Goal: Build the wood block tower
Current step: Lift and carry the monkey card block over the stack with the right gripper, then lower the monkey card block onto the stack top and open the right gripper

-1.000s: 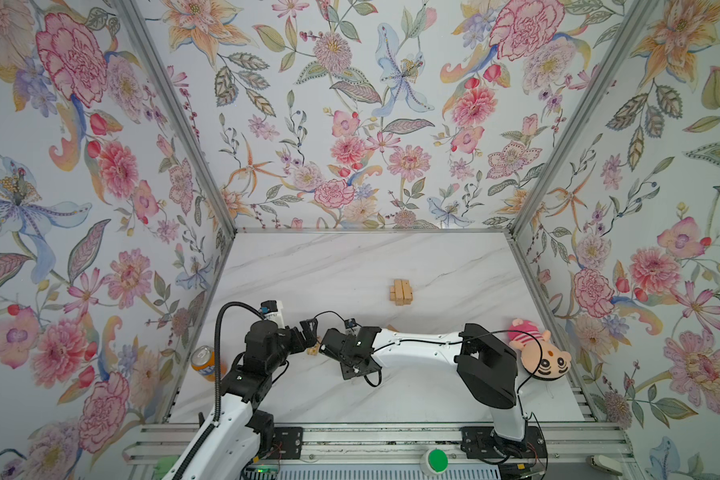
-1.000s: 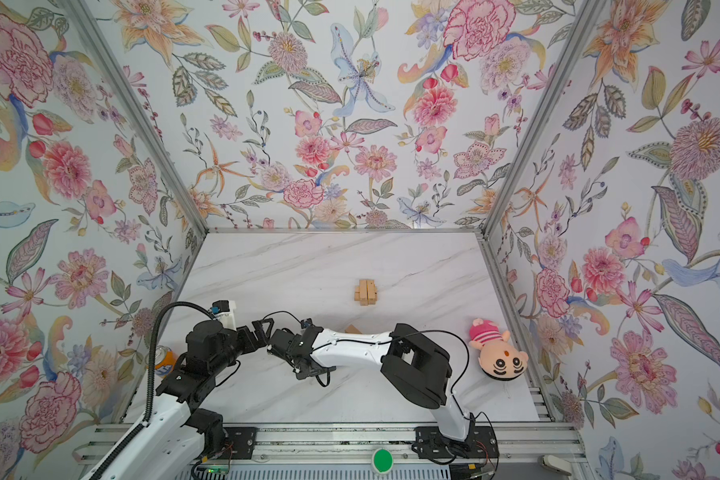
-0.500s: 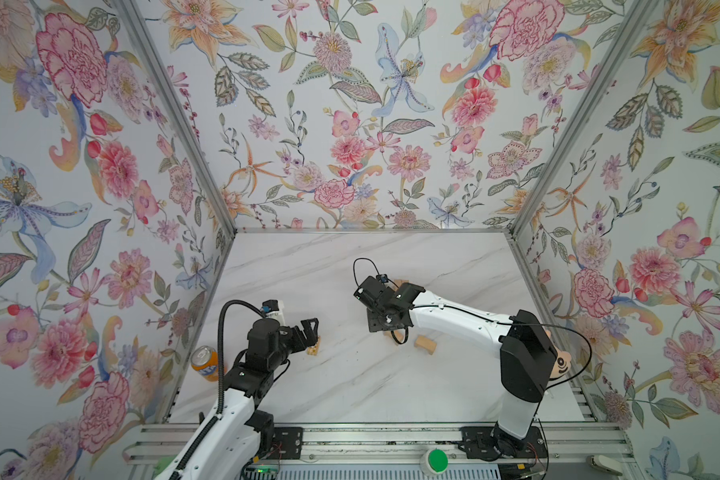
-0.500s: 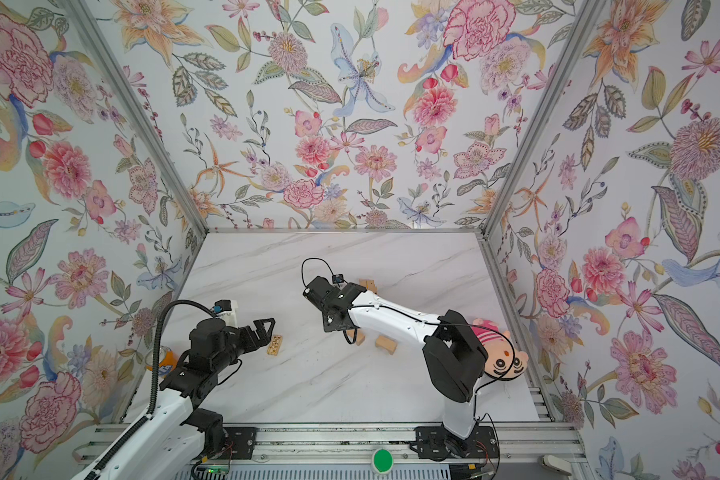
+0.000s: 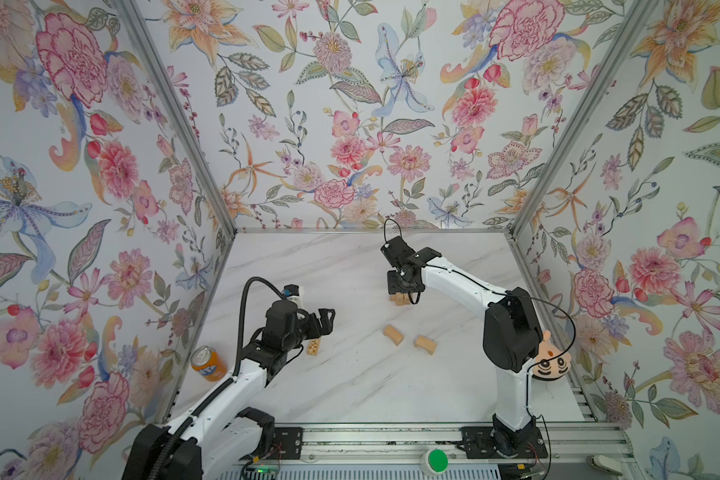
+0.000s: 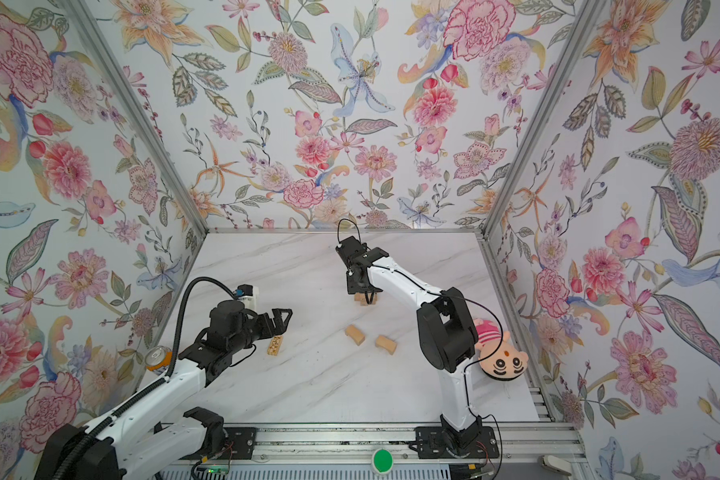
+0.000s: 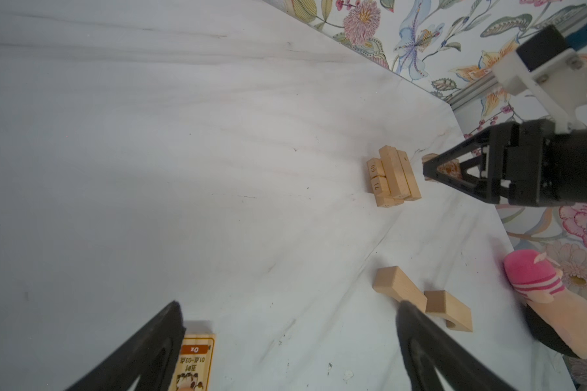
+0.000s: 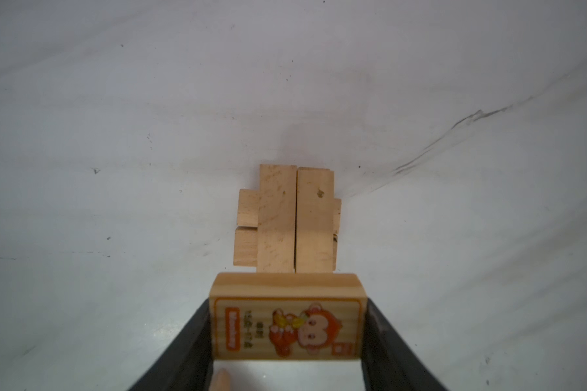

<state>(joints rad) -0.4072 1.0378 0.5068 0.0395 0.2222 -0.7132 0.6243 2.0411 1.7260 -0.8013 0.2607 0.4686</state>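
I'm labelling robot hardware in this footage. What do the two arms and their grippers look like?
The left arm and right arm have glossy white links joined by bulky black joint housings. A thick black ribbed hose loops over the left arm; thin black cables run along the right. The left gripper and right gripper are black, with tapering fingers built as open triangular frames.

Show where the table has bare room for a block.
Bare: the front strip between the two loose blocks and the rail; the back-left corner beyond the left hand. Crowded: around the tower, where the right hand holds a printed block.
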